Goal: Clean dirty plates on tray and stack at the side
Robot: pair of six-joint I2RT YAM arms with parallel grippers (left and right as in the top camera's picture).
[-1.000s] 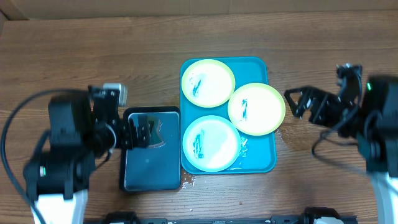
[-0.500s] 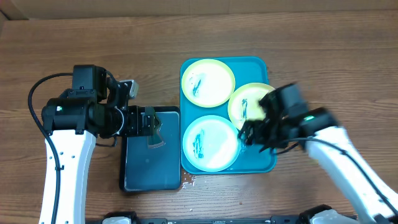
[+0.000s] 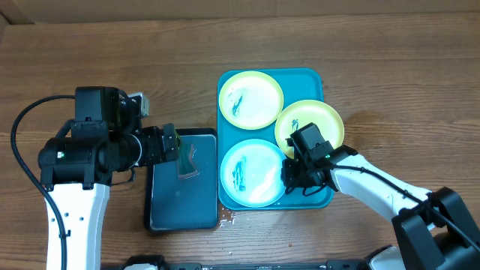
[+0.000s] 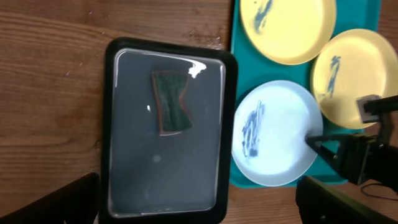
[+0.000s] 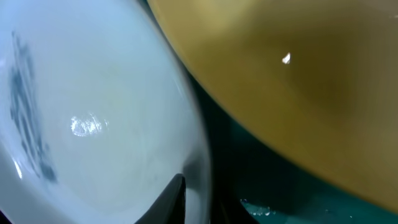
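That near plate [image 3: 251, 171] looks light, stiff, slick plastic — right gripper [image 3: 289, 175] sits at its thin rim, the best hold; jaw gap unclear

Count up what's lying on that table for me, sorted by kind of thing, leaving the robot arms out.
Plates with blue smears: 3
Turquoise tray: 1
Dark basin: 1
Green pad lying in the basin: 1
Total: 6
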